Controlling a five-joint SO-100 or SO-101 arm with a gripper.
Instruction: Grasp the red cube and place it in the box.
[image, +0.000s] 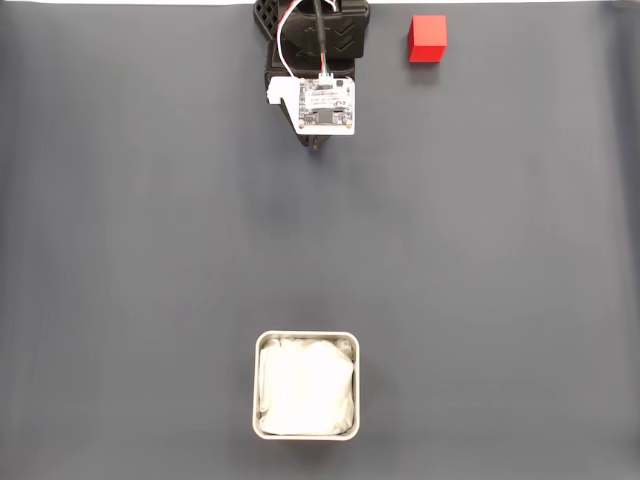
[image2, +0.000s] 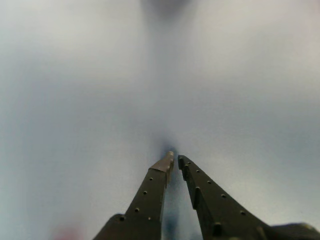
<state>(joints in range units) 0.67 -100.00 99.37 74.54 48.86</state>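
The red cube (image: 428, 38) rests on the dark grey mat at the top right of the fixed view. The box (image: 306, 386), a square silver tin with a white crumpled lining, stands at the bottom centre. My arm hangs at the top centre with a white circuit board on the wrist, and the gripper (image: 318, 147) pokes out just below that board, left of the cube and far above the box. In the wrist view the gripper (image2: 176, 159) is shut, its two dark fingers meeting at the tips with nothing between them, close over the blurred grey mat.
The dark grey mat (image: 150, 250) covers the whole table. A pale strip runs along its top edge. A faint reddish blur (image2: 67, 233) sits at the bottom left of the wrist view.
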